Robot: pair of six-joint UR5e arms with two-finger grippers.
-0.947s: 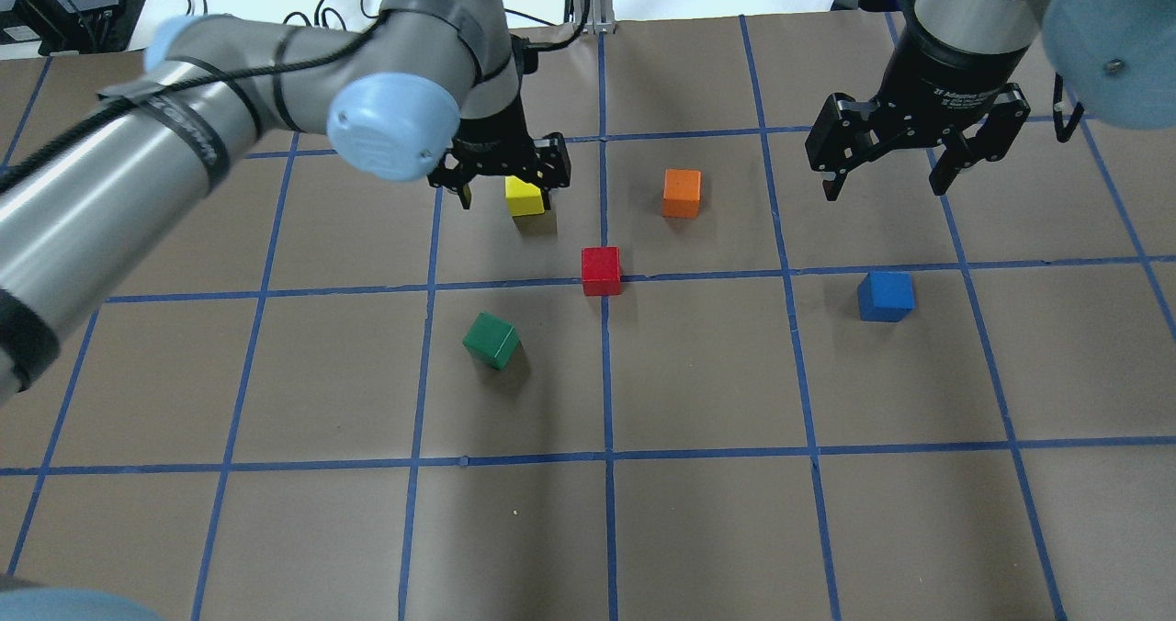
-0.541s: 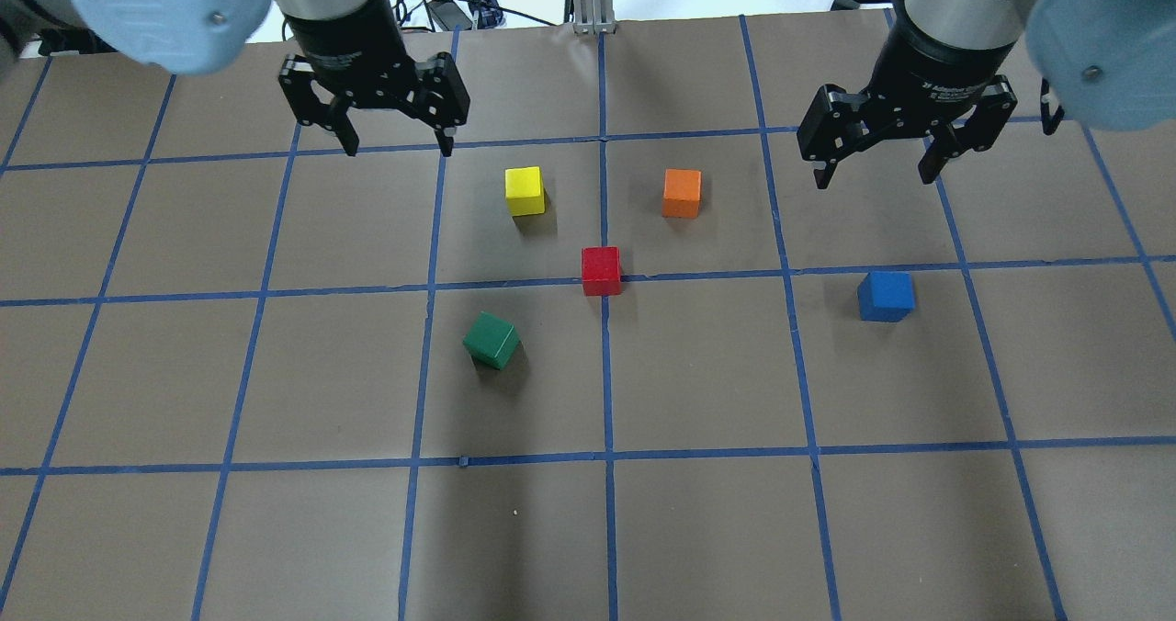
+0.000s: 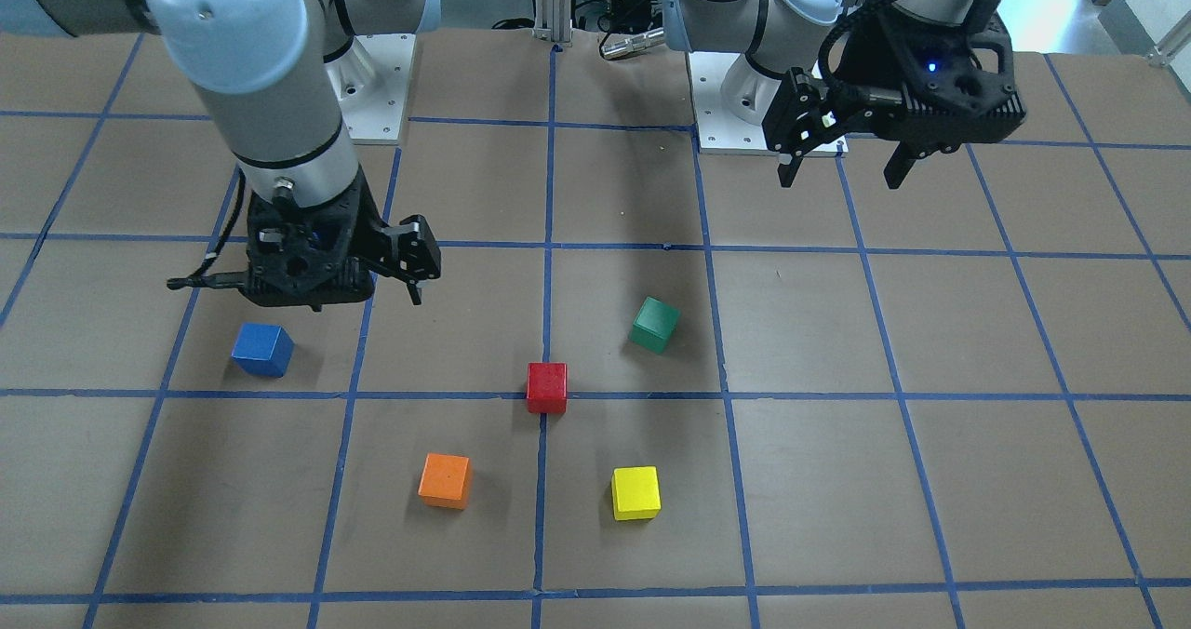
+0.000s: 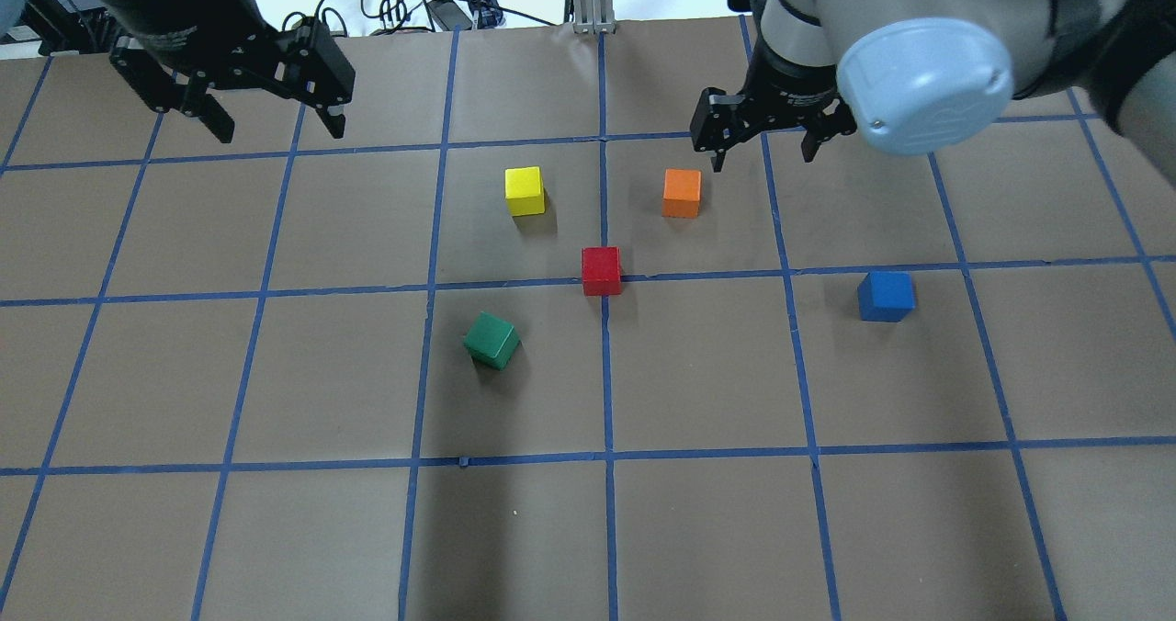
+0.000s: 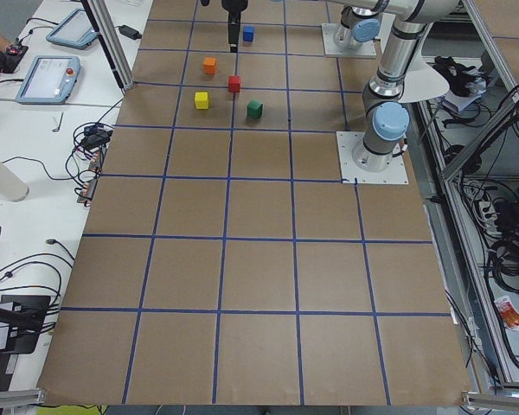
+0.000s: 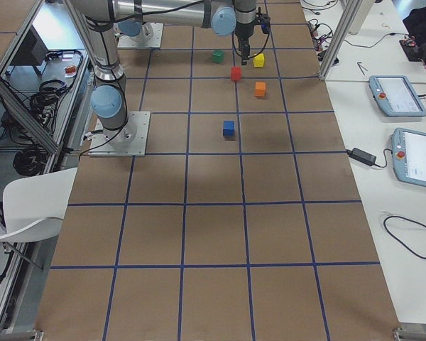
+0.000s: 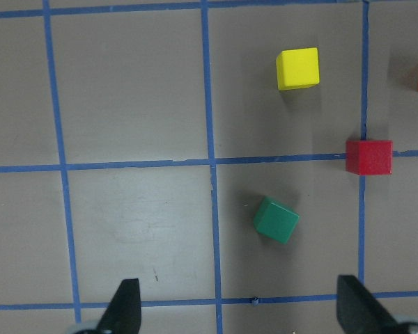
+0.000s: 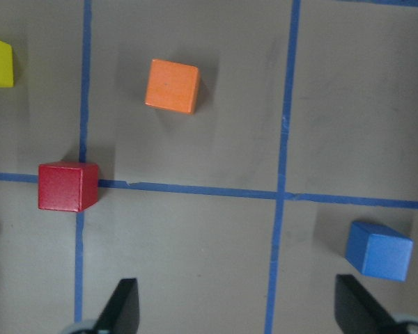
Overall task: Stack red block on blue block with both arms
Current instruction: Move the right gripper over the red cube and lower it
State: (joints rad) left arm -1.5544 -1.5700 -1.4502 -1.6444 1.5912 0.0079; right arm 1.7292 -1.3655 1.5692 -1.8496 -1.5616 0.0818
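The red block (image 4: pixel 601 270) sits on a blue tape crossing near the table's middle; it also shows in the front view (image 3: pixel 546 387) and the right wrist view (image 8: pixel 67 186). The blue block (image 4: pixel 886 296) stands alone to its right, also in the front view (image 3: pixel 262 348) and the right wrist view (image 8: pixel 379 250). My right gripper (image 4: pixel 764 157) is open and empty, raised just beyond and to the right of the orange block. My left gripper (image 4: pixel 280 125) is open and empty, high over the far left of the table, well away from the blocks.
A yellow block (image 4: pixel 525 190) and an orange block (image 4: pixel 682 192) stand behind the red block. A green block (image 4: pixel 491 340) lies turned at an angle in front and left of it. The table (image 4: pixel 698 529) is brown paper with a blue tape grid.
My left gripper has pulled back from the yellow block to the far left, empty. My right gripper has moved left toward the orange block. No block has moved.
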